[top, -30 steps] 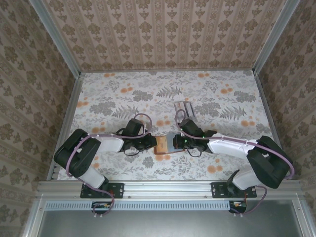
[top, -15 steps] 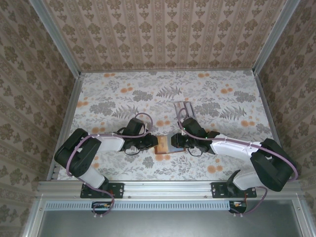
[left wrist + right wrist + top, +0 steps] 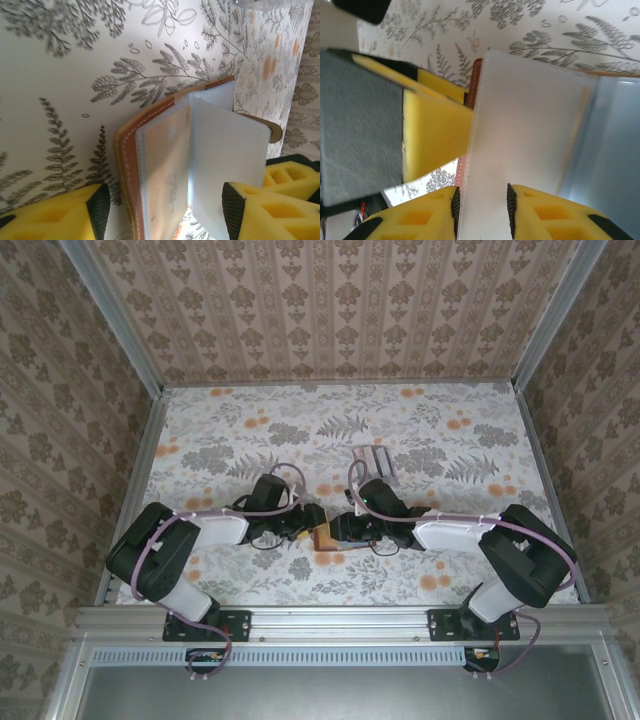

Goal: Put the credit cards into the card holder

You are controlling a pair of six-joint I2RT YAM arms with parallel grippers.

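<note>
Two arms converge low over the floral table (image 3: 230, 430), close to its near edge and about midway between its left and right edges. Close beside the right one, nearer the table's middle, lies a clear tray (image 3: 378, 459). Between the arms sits the card holder (image 3: 129, 172), its reddish-brown cover opened like a book. The left gripper (image 3: 165, 207) straddles it with jaws spread wide. A gap shows beside the cover, so we read this as bracing, not clamping. The right gripper (image 3: 482, 207) is partly open over a frosted sleeve leaf (image 3: 525, 120) of the holder. A pale-blue sheet (image 3: 617, 150) beside that leaf may be one of the credit cards; we cannot tell. We judge the cover supple and light, best steadied at its stitched spine. The leaves look thin, limp and slick, so a pinch near the free edge may slip or crease. A card should be stiff, light and smooth, best held by one short end, the other leading into the pocket.
</note>
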